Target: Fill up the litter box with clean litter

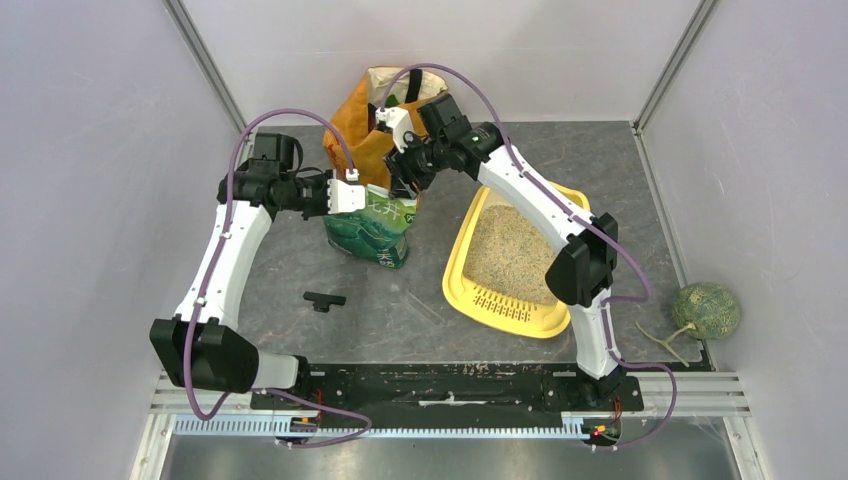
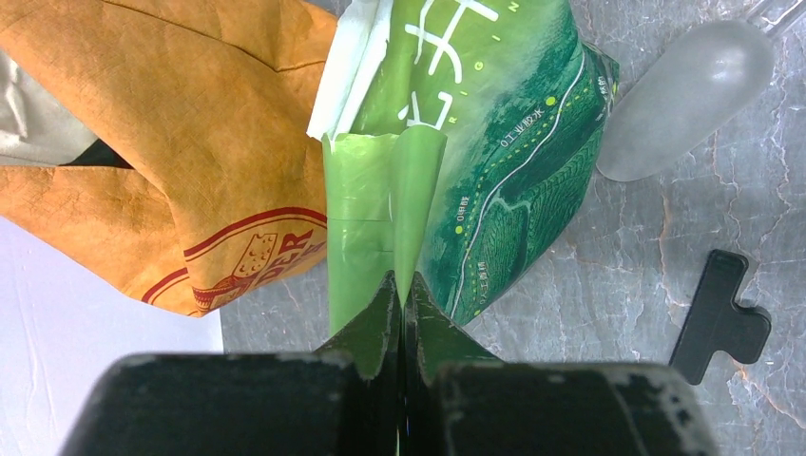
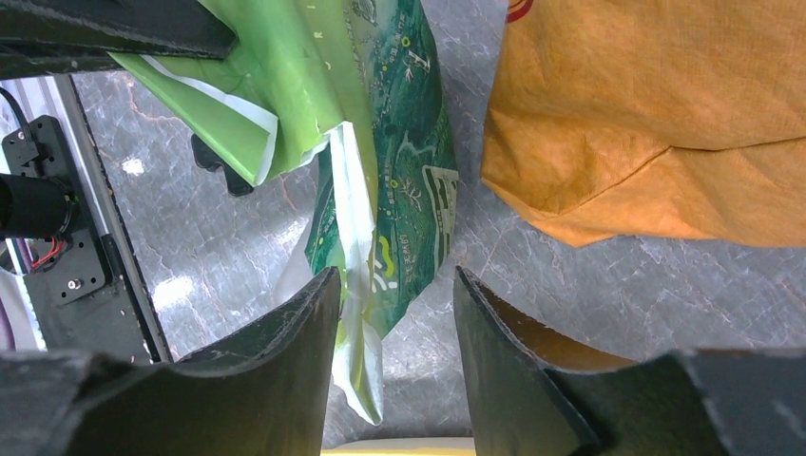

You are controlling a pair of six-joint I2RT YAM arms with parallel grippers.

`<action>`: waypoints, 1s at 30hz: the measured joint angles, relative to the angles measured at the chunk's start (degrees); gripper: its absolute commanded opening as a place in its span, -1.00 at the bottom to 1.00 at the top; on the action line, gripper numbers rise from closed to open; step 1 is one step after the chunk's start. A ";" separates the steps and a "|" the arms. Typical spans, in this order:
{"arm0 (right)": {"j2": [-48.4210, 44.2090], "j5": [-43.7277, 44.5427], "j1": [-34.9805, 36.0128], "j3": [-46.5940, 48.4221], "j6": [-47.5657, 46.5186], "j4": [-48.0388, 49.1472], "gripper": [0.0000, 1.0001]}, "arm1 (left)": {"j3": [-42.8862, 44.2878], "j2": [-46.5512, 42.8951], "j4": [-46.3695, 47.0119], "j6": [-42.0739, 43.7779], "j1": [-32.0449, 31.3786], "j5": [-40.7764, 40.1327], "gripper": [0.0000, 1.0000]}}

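Note:
The green bag of clean litter (image 1: 375, 228) stands on the table left of the yellow litter box (image 1: 456, 290), which holds a bed of beige litter (image 1: 510, 250). My left gripper (image 2: 401, 280) is shut on a folded flap at the green bag's (image 2: 504, 142) top edge. My right gripper (image 3: 394, 275) hangs over the bag's other top corner (image 3: 399, 171). Its jaws are open, with the white-lined edge of the bag between them, close to the left finger (image 3: 285, 332). In the top view the right gripper (image 1: 405, 172) is just above the bag.
An orange paper bag (image 1: 365, 125) stands right behind the green bag. A black clip (image 1: 323, 299) lies on the table in front, and a clear plastic scoop (image 2: 694, 95) beside the bag. A green melon (image 1: 706, 310) sits at the far right edge.

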 measured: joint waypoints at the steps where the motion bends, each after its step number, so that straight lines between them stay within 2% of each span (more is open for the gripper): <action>1: 0.00 -0.17 0.00 0.13 0.22 0.13 0.10 | 0.04 0.00 0.00 0.00 0.00 0.00 -0.96; 16: 2.14 0.22 0.13 2.93 -0.76 0.81 -0.10 | 0.22 0.00 0.00 0.02 0.00 0.02 -0.96; 22: 2.58 1.77 0.31 2.93 -1.95 0.81 -0.28 | 0.24 0.00 0.00 0.00 -0.02 0.28 -0.96; 30: 2.58 4.85 0.87 2.93 -3.43 0.87 -0.35 | 0.31 0.00 -0.07 0.02 -0.02 0.59 -0.96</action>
